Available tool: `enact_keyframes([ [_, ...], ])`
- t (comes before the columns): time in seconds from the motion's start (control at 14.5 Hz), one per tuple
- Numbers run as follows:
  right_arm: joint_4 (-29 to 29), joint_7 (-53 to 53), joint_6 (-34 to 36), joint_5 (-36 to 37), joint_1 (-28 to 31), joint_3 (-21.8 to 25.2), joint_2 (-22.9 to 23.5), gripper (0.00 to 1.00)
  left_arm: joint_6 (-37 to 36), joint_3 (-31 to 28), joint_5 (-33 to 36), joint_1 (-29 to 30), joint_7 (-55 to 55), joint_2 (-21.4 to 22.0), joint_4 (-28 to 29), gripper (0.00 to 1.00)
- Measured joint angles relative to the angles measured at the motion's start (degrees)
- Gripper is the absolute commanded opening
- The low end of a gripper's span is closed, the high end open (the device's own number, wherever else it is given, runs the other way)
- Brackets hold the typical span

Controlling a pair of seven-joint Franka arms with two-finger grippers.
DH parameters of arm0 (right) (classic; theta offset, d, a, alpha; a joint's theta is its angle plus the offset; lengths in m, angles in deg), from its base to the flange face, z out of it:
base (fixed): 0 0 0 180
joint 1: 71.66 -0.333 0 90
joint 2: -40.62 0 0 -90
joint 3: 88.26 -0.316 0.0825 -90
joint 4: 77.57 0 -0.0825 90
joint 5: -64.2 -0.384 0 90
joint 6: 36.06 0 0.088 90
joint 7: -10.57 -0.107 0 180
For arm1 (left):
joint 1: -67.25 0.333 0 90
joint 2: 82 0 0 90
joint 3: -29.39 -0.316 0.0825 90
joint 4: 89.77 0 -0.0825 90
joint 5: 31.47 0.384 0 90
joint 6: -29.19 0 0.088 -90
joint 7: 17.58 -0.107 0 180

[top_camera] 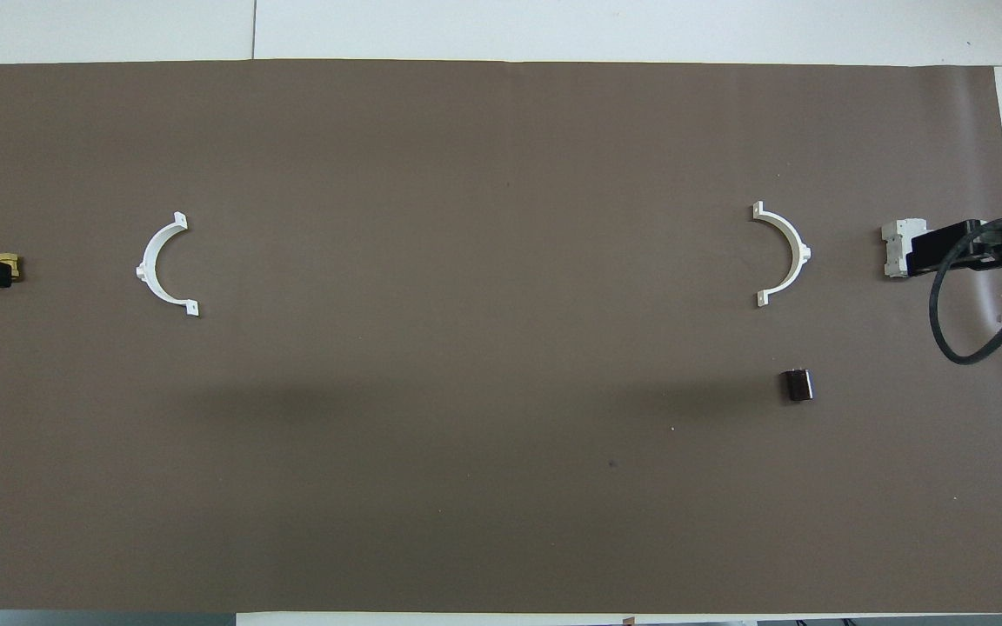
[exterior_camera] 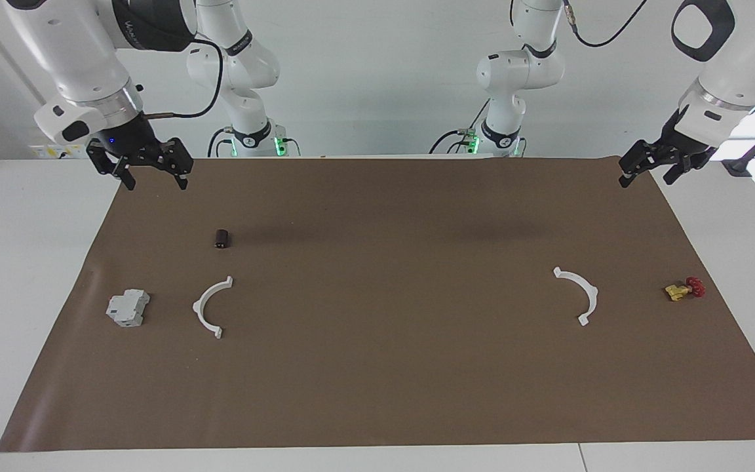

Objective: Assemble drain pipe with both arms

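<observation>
Apart, two half-rings [exterior_camera: 212,307] [exterior_camera: 578,295].

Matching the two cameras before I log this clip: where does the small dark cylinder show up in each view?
Facing view: the small dark cylinder lies on the brown mat in the upper left part of the picture, toward the right arm's end.
Overhead view: it sits right of centre, a little below the middle.
Shared landmark: the white half-ring arc beside it, slightly farther from the robots, with the grey boxy block nearby.
</observation>
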Motion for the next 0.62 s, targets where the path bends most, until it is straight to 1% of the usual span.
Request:
enact_keyframes([
  [0.41, 0.01, 0.0, 0.0, 0.0, 0.1, 0.02, 0.0, 1.0, 0.2, -0.01, 0.0, 0.0, 0.01, 0.07, 0.61, 1.0],
  [0.62, -0.04, 0.0, -0.09, 0.0, 0.1, 0.1, 0.0, 1.0, 4.42, 0.0, 0.0, -0.01, 0.01, 0.72, 3.91, 1.0],
])
